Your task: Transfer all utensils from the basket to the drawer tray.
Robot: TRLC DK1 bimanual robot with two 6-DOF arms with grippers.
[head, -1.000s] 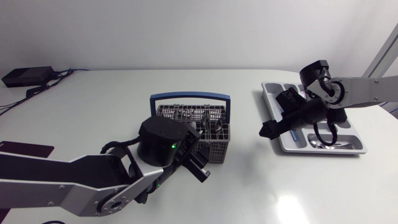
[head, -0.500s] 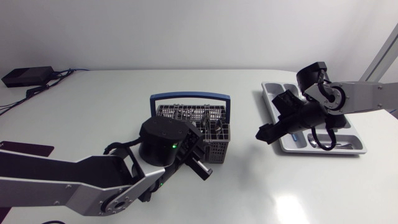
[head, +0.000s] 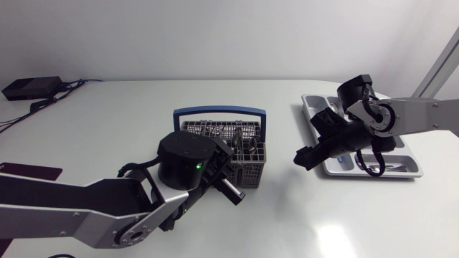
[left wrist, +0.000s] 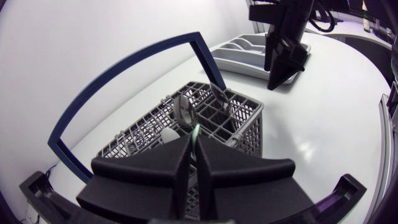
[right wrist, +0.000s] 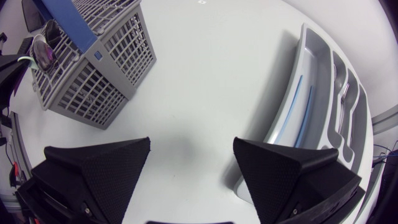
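White tabletop: my left gripper [left wrist: 194, 148] pinches a thin pale-green utensil handle [left wrist: 196, 129] inside the grey wire basket [left wrist: 249, 127] with a blue bail; right gripper [right wrist: 192, 144] gapes wide, grey plastic drawer tray [head: 412, 163] at the basket's 3 o'clock.

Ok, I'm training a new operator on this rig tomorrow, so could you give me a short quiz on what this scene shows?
1. True or false: the left gripper is wide open.
2. The right gripper hovers over: A bare table between basket and drawer tray; B the basket; C the tray.
3. Fill in: the basket's handle is coloured ____.
Key: 1 false, it is shut on a pale-green utensil; 2 A; 3 blue.
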